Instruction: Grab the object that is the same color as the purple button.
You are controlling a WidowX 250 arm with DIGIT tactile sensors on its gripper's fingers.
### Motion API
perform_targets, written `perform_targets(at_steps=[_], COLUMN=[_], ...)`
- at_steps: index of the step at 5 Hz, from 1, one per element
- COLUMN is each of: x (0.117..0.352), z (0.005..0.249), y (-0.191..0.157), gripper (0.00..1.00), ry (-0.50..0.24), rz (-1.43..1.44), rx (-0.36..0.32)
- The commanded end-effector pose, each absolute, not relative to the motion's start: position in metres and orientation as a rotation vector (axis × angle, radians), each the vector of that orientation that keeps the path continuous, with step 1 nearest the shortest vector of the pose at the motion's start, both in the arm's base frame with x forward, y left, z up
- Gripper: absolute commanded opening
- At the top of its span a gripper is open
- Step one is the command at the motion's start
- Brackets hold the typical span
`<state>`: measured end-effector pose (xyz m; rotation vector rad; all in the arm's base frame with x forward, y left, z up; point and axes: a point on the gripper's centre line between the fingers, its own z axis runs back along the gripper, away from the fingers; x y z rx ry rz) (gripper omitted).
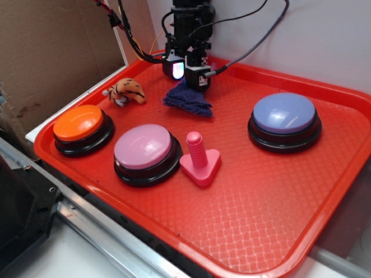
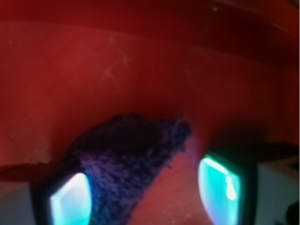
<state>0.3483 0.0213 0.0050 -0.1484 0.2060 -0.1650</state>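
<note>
The rag (image 1: 188, 99) lies on the red tray (image 1: 278, 202) near its far edge, directly below the gripper (image 1: 185, 74). In the wrist view the rag (image 2: 124, 164) lies between the two glowing fingers (image 2: 219, 190), nearer the left one, its pointed corner reaching forward past them toward the tray wall. The gripper's fingers stand apart, one on each side of the cloth, low over it; whether they touch the cloth cannot be told.

Left of the rag sits a small tiger (image 1: 126, 91), close but apart from it. The purple button (image 1: 284, 120) stands to the right, well apart. Nearer the front of the tray are the pink button (image 1: 144, 152) and, just beside it, a pink peg (image 1: 200, 157) upright on its triangular base. The orange button (image 1: 81, 127) sits at the left end. Nothing lies on the rag, and no other thing stands between the fingers.
</note>
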Motion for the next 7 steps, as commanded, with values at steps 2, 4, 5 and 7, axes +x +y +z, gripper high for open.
perform_targets(at_steps=[2, 4, 5, 7], x=[0.35, 0.307, 0.262, 0.222], z=[0.009, 0.083, 0.131, 0.213], y=[0.029, 0.042, 0.014, -0.005], gripper=[0.0, 0.0, 0.0, 0.0], ry=[0.153, 0.147, 0.069, 0.102], rz=[-0.128, 0.025, 0.124, 0.138], rx=[-0.139, 0.062, 0.004, -0.022])
